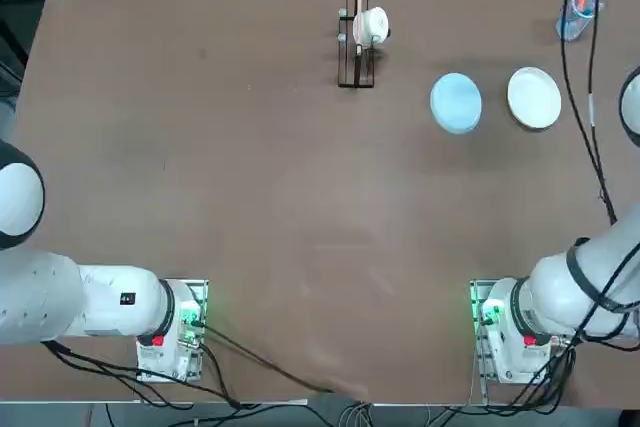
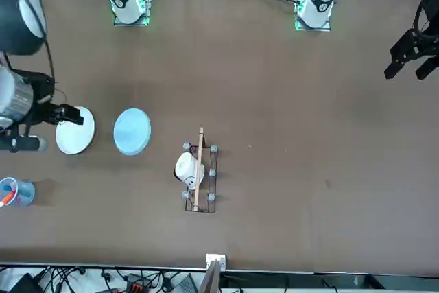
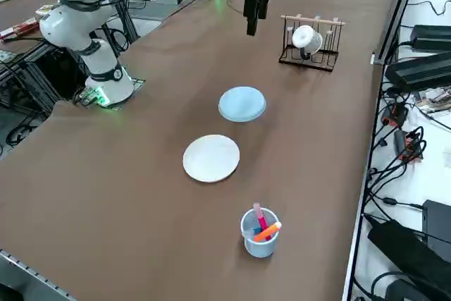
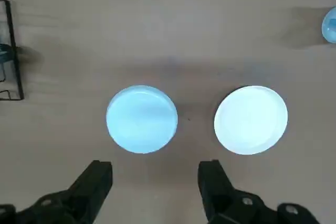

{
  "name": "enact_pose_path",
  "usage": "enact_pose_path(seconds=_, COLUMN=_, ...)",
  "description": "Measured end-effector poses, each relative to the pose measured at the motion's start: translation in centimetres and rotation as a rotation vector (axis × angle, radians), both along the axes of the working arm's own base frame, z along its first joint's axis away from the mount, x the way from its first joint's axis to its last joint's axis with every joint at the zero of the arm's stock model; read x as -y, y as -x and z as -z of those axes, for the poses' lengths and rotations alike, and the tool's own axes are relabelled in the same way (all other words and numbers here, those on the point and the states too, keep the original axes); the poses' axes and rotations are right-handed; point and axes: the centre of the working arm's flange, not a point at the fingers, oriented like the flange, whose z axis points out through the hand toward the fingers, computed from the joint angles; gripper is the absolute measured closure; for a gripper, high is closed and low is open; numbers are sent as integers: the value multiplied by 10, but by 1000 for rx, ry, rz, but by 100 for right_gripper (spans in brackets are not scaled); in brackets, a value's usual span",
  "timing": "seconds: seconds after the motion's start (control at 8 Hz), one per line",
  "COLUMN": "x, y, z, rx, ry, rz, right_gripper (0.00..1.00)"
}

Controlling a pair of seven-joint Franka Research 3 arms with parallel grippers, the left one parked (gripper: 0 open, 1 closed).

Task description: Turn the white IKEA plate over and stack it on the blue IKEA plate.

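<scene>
On the table (image 1: pixel 250 197), the white IKEA plate (image 4: pixel 251 119) lies flat beside the blue IKEA plate (image 4: pixel 142 119), apart from it, below my spread, empty gripper (image 4: pixel 156 182); its low rim offers little purchase, so a shallow pinch could slip mid-flip.

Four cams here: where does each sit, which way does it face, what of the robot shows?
Top: overhead, looking down; both arm bases at the bottom edge.
Front: across the table, facing the robot; right arm at picture left.
Right side: raised at the robot's right, looking diagonally; right arm's base.
Right wrist: on the right arm; right gripper open.
All share the white IKEA plate beside the blue IKEA plate.
</scene>
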Motion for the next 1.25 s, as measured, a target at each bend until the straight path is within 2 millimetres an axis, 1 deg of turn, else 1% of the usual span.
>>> enact_pose_path(seconds=0.12, x=6, y=-1, z=17, rx=5, ry=5, rz=5, right_gripper=0)
enact_pose_path(seconds=0.25, x=20, y=2, z=42, rx=12, ry=9, rz=22, right_gripper=0)
enact_pose_path(seconds=0.38, x=37, y=8, z=70, rx=24, ry=11, rz=38, right_gripper=0)
enact_pose_path(seconds=0.75, x=84, y=45, z=175, rx=58, ry=0, rz=36, right_gripper=0)
enact_pose_path(seconds=0.88, x=95, y=61, z=209, rx=60, ry=-10, rz=13, right_gripper=0)
enact_pose_path(seconds=1.0, x=103, y=76, z=236, rx=38, ry=-20, rz=-6, right_gripper=0)
enact_pose_path(seconds=1.12, x=114, y=86, z=256, rx=20, ry=-31, rz=-14, right_gripper=0)
enact_pose_path(seconds=1.25, x=125, y=89, z=272, rx=22, ry=-42, rz=-14, right_gripper=0)
